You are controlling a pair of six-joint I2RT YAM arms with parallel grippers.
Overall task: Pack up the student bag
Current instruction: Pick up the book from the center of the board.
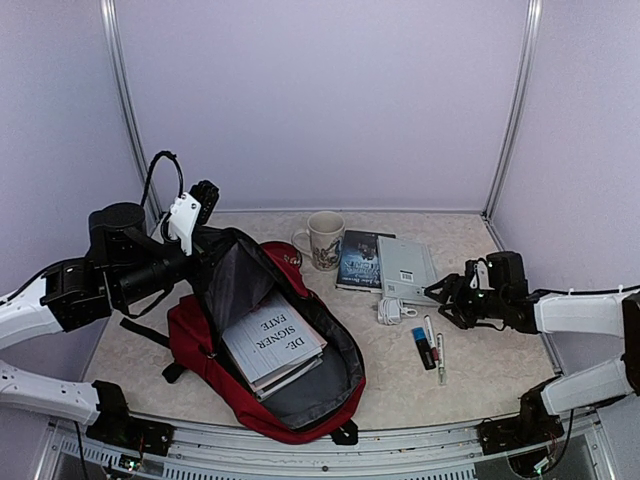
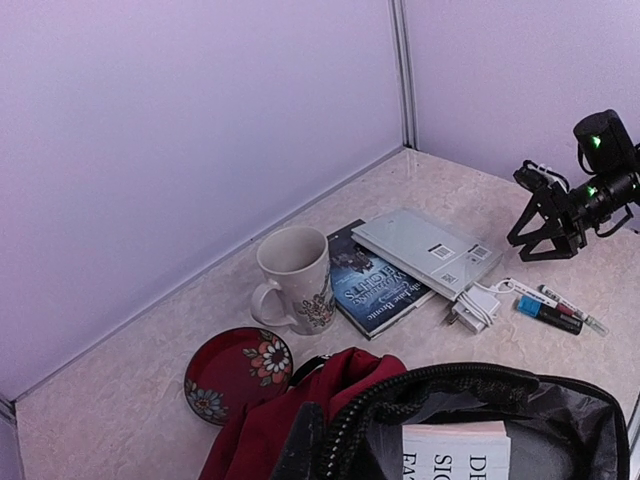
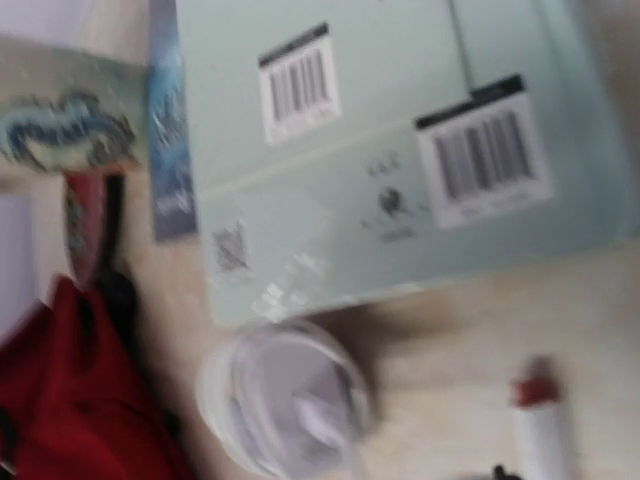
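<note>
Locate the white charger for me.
In the top view, the white charger lies right of the student bag, at the near edge of the grey box.

Left claw [image 1: 212, 238] raised, pinched closed, right claw [image 1: 437, 302] low, jaws spread

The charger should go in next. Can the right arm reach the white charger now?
Probably yes: the right claw hangs open just right of the white charger, bare table between, nothing lying over it.
</note>
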